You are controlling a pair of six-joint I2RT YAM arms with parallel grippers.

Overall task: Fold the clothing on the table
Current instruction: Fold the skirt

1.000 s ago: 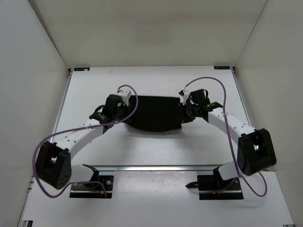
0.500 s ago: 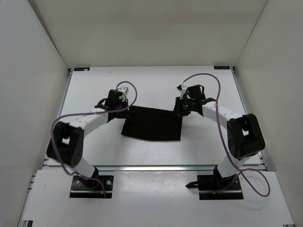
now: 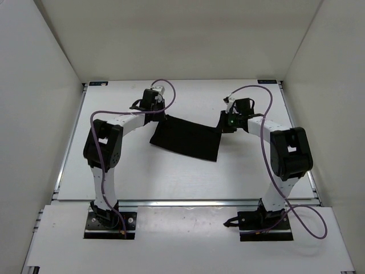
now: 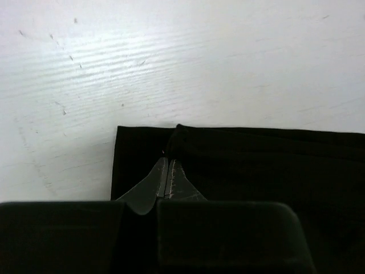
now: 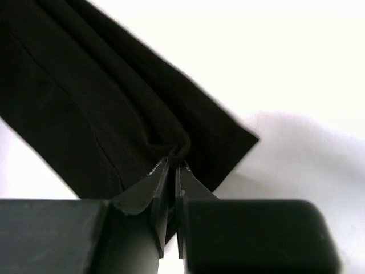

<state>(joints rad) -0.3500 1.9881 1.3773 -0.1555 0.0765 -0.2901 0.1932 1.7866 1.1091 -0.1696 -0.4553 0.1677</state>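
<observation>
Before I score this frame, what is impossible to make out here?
Top external: where each arm's jaws meet the clothing; the wrists cover it.
Left wrist: the clothing's right side, cut off by the frame edge; its near part, behind the jaws' housing.
Right wrist: the clothing's far end, off the top-left edge.
All views: layer count; black on black.

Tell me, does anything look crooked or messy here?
The black clothing lies slanted on the table, and its far edge is creased where the left gripper and right gripper pinch it. Nothing looks torn.
</observation>
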